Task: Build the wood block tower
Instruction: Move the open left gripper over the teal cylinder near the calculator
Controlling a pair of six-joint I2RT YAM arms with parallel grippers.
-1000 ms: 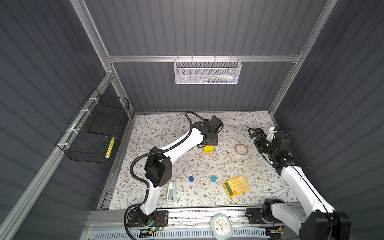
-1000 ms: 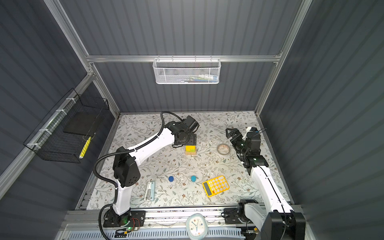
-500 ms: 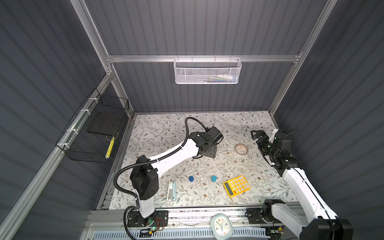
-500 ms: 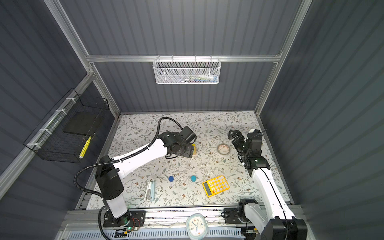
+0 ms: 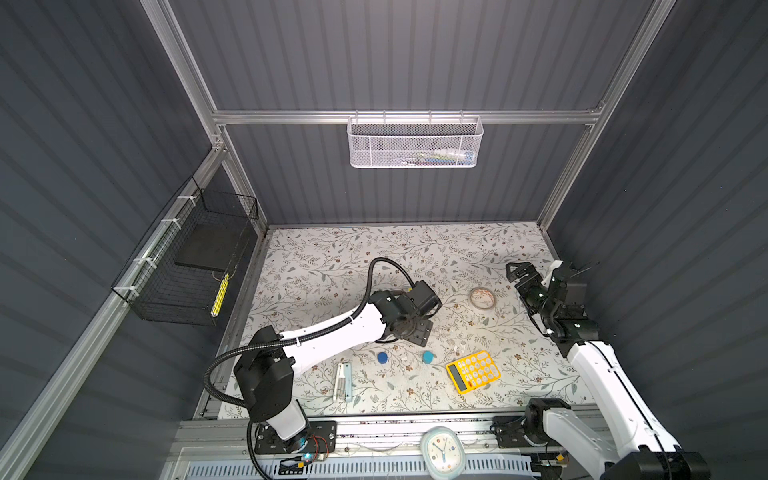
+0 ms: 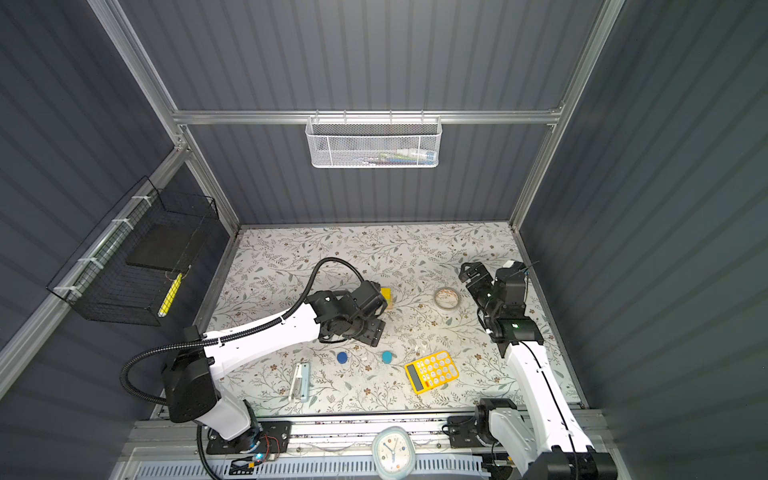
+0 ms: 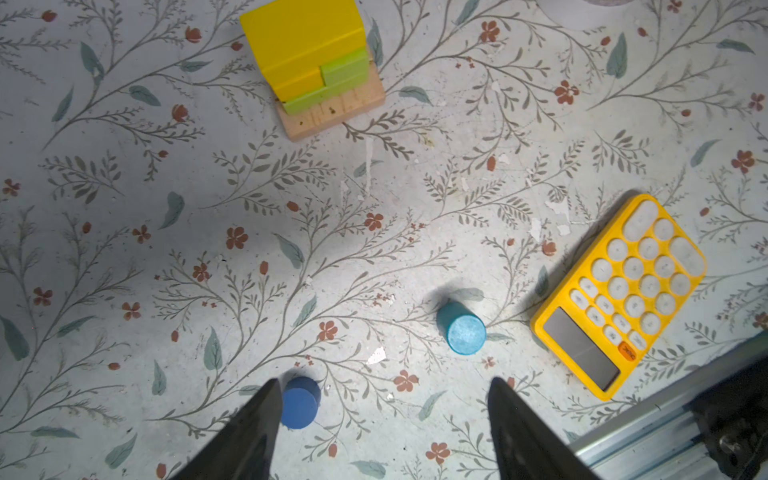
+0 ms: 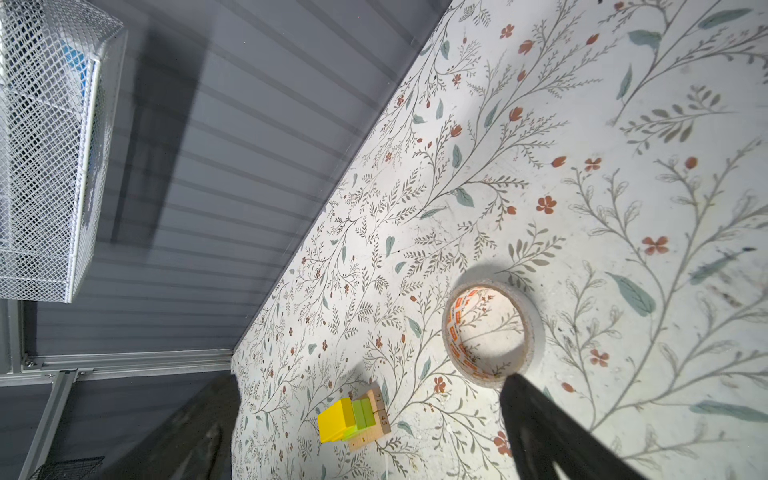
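Note:
The wood block tower (image 7: 316, 62) is a yellow block on lime-green blocks on tan wooden bars; the right wrist view also shows the tower (image 8: 353, 419), and a yellow sliver of the tower (image 6: 385, 296) peeks past the left wrist. A dark blue cylinder (image 5: 382, 357) and a teal cylinder (image 5: 427, 356) stand upright nearer the front. My left gripper (image 7: 384, 380) hangs open and empty above the mat, one finger beside the dark blue cylinder (image 7: 300, 402), the teal cylinder (image 7: 461, 328) ahead. My right gripper (image 8: 372, 375) is open and empty at the right, near the tape roll (image 8: 490, 332).
A yellow calculator (image 5: 473, 371) lies front right of the cylinders. A pale stapler-like tool (image 5: 343, 381) lies front left. A small clock (image 5: 441, 453) sits on the front rail. A white mesh basket (image 5: 415, 143) and a black wire basket (image 5: 195, 266) hang on the walls.
My left gripper has left the tower and moved toward the front, lower over the blue cylinders, its jaws slightly narrower. The right arm drew back a little.

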